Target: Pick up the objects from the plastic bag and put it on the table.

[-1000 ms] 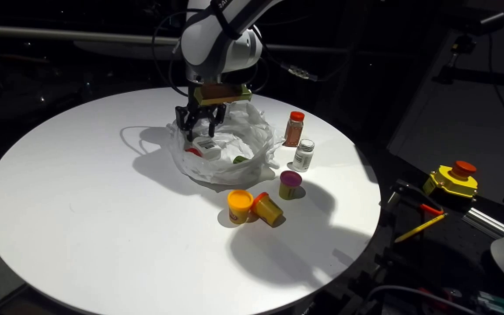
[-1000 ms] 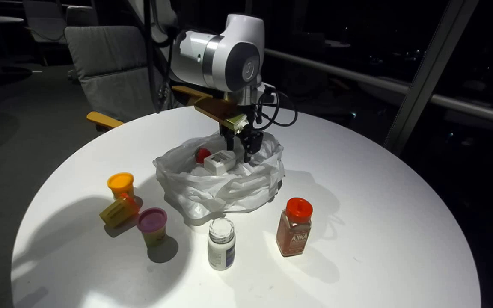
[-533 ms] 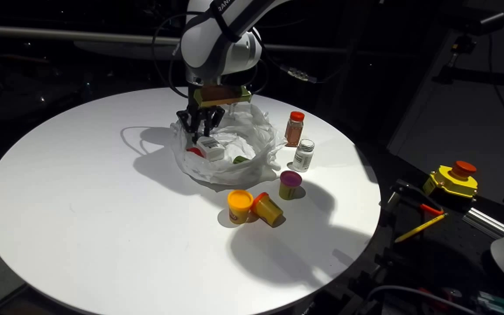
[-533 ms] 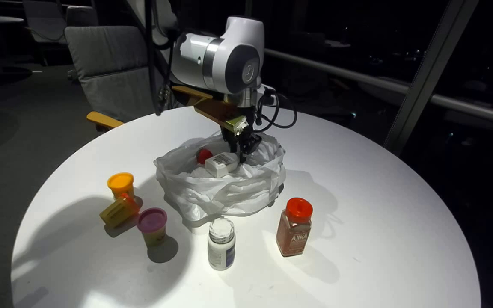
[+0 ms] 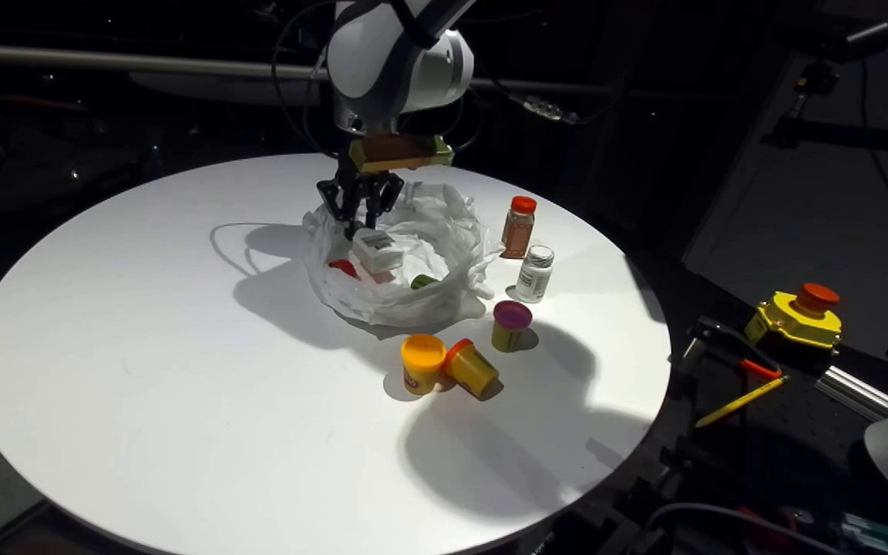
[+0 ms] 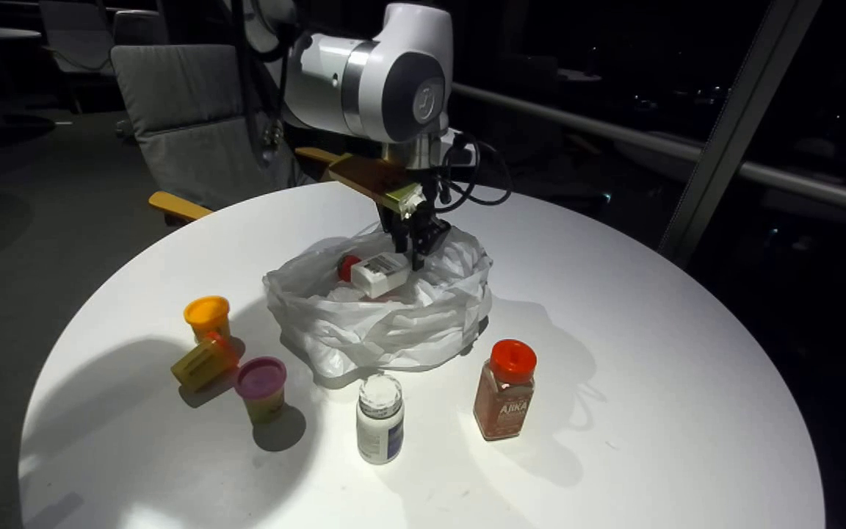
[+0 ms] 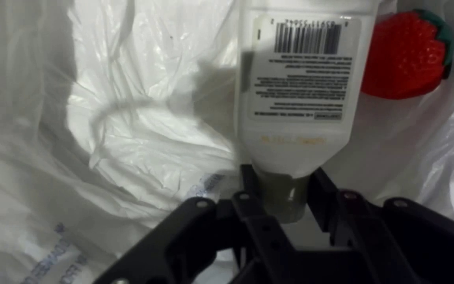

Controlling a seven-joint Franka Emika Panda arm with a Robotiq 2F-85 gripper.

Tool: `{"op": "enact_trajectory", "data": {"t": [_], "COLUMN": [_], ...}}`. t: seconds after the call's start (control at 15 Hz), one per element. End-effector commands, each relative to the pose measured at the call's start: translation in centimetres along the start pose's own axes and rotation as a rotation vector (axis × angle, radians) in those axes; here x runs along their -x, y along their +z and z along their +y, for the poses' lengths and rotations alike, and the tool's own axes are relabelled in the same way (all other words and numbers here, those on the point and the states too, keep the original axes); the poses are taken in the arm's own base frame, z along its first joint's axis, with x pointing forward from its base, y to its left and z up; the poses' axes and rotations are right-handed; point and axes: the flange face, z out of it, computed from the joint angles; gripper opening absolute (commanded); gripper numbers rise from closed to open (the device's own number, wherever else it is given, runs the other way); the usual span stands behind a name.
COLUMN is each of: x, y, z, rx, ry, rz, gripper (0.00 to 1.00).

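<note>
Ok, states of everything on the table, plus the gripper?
White bottle: tipped over, held by its neck
Gripper: shut on that neck
Bag: mouth open
Strawberry: lying inside it
Green thing: inside, state unclear
Jar: upright, closed
Pill bottle: upright
Purple-lidded tub: upright, closed
Orange-lidded tub: upright, closed
Red-lidded tub: tipped over, closed

Glossy, crinkled plastic bag (image 6: 382, 334)

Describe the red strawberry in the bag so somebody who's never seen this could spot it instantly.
On the round white table sits an open, crumpled white plastic bag. Inside, beside the white plastic bottle held by the black gripper, is the red strawberry with green leaves. Its rounded red body sets it apart from the flat-sided bottle.
</note>
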Motion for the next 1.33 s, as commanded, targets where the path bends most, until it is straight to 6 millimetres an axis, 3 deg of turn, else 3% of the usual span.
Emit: {"op": "enact_trajectory", "data": {"t": [0.0, 0.2, 0.47, 0.67, 0.8, 1.0, 1.27], "x": [4.1, 7.6, 13.0, 15.3, 16.6, 17.7, 18.2], "y": [-5.8, -9.2, -11.8, -10.4, -7.4, -2.8, 0.5], "z": [-0.4, -2.6, -8.4, -12.4, -13.8, -14.6, -15.5], "rx": [0.003, -0.009, -0.024, -0.045, -0.056, -0.055, -0.095], "ry": [-0.004, -0.046, -0.177, -0.24, -0.268, -0.28, -0.262], "rz": [-0.013, -0.029, -0.059, -0.069, -0.102, -0.114, -0.105], "gripper": [0.16, 0.16, 0.16, 0.16, 0.15, 0.15, 0.15]}}
